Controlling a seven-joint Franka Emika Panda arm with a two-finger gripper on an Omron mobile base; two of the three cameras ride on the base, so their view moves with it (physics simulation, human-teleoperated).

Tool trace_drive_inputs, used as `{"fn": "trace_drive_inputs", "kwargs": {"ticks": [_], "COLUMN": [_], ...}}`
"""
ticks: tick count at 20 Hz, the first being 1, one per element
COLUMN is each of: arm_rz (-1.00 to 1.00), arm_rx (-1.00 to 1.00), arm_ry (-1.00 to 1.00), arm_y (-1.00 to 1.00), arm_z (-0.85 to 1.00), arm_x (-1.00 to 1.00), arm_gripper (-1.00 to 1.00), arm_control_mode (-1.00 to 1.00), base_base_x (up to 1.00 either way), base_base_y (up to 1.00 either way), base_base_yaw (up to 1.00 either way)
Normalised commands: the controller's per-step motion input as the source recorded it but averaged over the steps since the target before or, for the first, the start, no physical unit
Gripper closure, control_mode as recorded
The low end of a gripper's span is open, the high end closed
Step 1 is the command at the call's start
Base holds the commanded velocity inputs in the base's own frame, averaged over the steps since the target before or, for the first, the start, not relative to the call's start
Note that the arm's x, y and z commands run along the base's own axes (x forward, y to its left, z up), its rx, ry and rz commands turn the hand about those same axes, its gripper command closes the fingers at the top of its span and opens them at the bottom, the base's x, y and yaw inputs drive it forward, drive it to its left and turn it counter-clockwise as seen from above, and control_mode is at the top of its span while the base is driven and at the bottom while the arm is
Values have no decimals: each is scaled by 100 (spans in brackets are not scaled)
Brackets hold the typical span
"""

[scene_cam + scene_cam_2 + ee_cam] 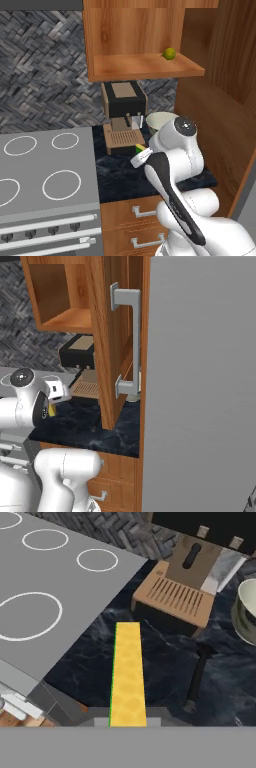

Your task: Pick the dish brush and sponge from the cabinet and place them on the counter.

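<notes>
The cabinet stands open above the bench, a round fruit on its shelf at 3 o'clock. On the bench the coffee machine sits at 12 o'clock, the dish brush lying at 3 o'clock beside the sponge, which the jaws grasp.

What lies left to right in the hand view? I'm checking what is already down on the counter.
Stovetop → sponge → dish brush → bowl, with the brush lying on the counter.
</notes>
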Motion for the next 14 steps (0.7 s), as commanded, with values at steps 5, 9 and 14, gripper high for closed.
{"fn": "trace_drive_inputs", "kwargs": {"ticks": [5,9,14], "arm_rz": [0,0,0], "arm_rx": [10,8,16], "arm_ry": [10,7,4], "arm_y": [19,3,-9], "arm_z": [-21,-20,-17], "arm_x": [8,20,21], "arm_gripper": [100,100,100], "arm_control_mode": [-100,-100,-100], "base_base_x": [0,0,0], "base_base_y": [0,0,0], "base_base_yaw": [0,0,0]}}
